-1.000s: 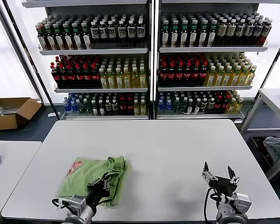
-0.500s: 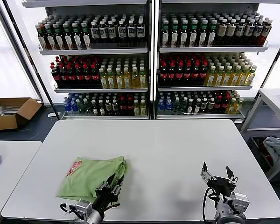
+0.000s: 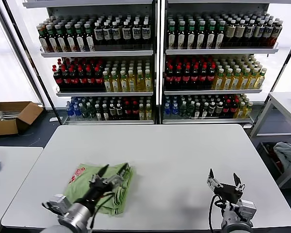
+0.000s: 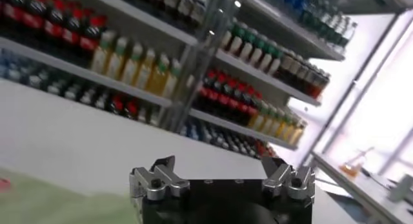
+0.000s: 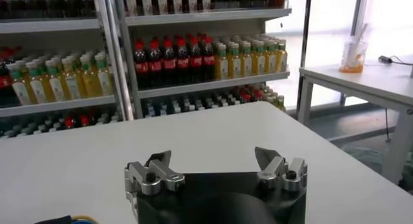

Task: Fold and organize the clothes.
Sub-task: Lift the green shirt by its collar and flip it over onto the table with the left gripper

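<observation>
Green shirt [image 3: 98,187] lies folded on the table [image 3: 184,155], front-left, red print showing at its left end. Left gripper [image 3: 111,172] hangs above the shirt, jaws spread, holding nothing. Right gripper [image 3: 224,180] parked front-right, jaws spread, empty. Risk: a low fingertip snags the top layer on retreat and undoes the fold.

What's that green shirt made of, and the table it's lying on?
The green shirt looks like soft matte woven fabric, maybe cotton: it creases and slumps limply. The table looks like a smooth, hard white laminate or painted board with a faint sheen; which one can't be told.
</observation>
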You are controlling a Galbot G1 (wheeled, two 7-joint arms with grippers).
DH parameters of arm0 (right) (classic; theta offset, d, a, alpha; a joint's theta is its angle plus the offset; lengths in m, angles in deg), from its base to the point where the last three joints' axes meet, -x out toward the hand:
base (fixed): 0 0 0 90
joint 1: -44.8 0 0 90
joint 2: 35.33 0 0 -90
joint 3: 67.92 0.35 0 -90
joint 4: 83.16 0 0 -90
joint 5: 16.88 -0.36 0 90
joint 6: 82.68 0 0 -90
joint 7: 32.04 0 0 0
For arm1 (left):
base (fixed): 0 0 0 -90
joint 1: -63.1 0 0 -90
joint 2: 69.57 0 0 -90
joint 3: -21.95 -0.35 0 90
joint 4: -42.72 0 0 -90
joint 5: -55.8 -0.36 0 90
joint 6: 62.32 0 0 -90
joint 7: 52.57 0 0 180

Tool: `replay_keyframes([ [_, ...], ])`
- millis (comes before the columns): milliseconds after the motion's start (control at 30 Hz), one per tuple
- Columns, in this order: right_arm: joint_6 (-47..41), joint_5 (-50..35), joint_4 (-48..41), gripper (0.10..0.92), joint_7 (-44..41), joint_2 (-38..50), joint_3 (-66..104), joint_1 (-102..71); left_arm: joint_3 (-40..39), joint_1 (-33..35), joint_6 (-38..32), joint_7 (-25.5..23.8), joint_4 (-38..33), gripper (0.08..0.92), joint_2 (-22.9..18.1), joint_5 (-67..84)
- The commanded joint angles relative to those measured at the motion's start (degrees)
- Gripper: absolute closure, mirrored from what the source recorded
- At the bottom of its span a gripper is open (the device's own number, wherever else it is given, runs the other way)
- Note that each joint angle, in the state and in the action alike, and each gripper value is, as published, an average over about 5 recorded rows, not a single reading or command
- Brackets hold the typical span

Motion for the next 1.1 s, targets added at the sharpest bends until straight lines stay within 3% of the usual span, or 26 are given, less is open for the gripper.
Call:
replay_keyframes([
  [33,-0.3,-0.1,-1.5,0.203,1.1,0.0,-2.0,2.0,17.4,-0.5,-4.3,1.6,10.4,0.181,6.0,-17.9],
  [1100,-0.2,-0.2,2.5,0.203,0.7,1.9,-0.5,-1.3,11.6,0.4,-1.1,-4.7,19.0,0.177,2.8,-13.7],
])
